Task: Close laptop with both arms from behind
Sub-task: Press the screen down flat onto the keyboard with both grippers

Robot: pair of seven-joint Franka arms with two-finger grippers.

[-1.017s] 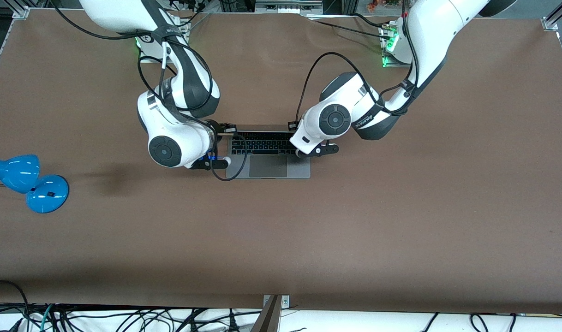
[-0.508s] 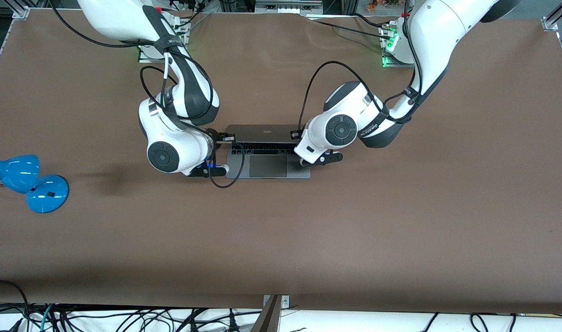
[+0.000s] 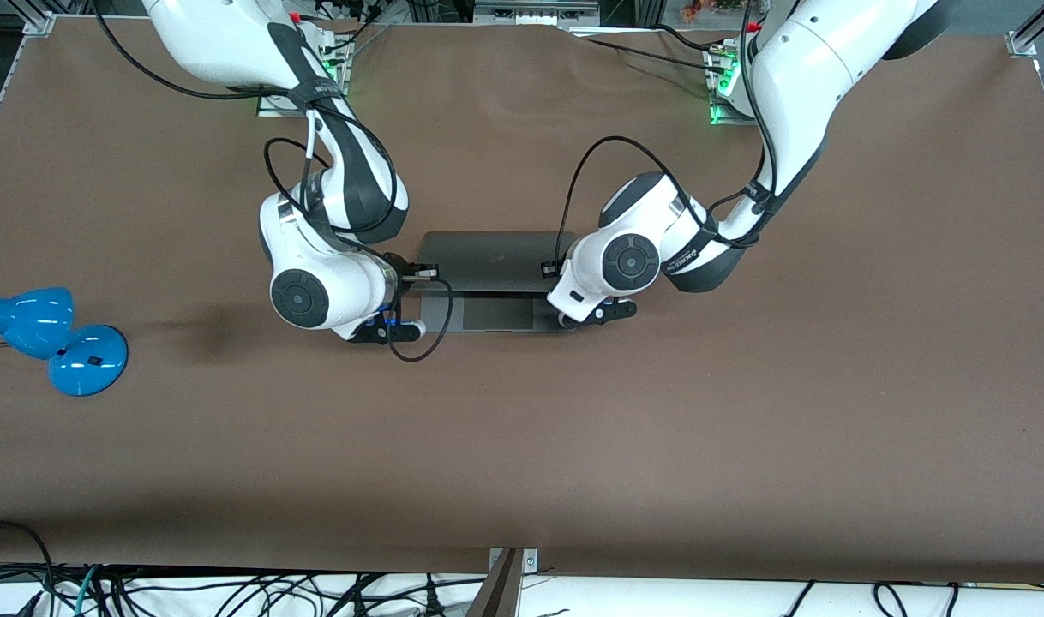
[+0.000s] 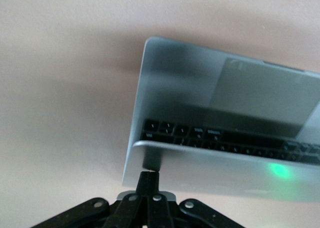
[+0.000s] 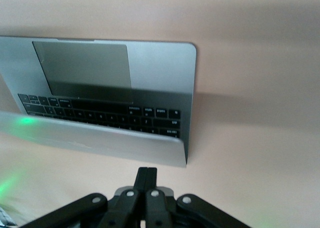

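Laptop (image 3: 496,283): set on the brown table (image 3: 745,411), about midway between the arms' ends and toward the edge where the bases stand. The lid is tilted well forward over the keyboard; in the front view only the trackpad strip is left showing, whereas a second ago the whole keyboard was exposed and half a second ago a single row of keys. The closing is judged far along but not finished: in both wrist views a wedge of keys is seen under the lid.

Left gripper (image 4: 148,180): fingers pressed together, nothing held, tips set against the lid's back near one corner.

Right gripper (image 5: 146,175): fingers likewise together, nothing held, placed just at the lid's back near the other corner; contact cannot be confirmed.

Blue lamp (image 3: 51,338): laid at the right arm's end of the table, well apart from the laptop, unchanged.
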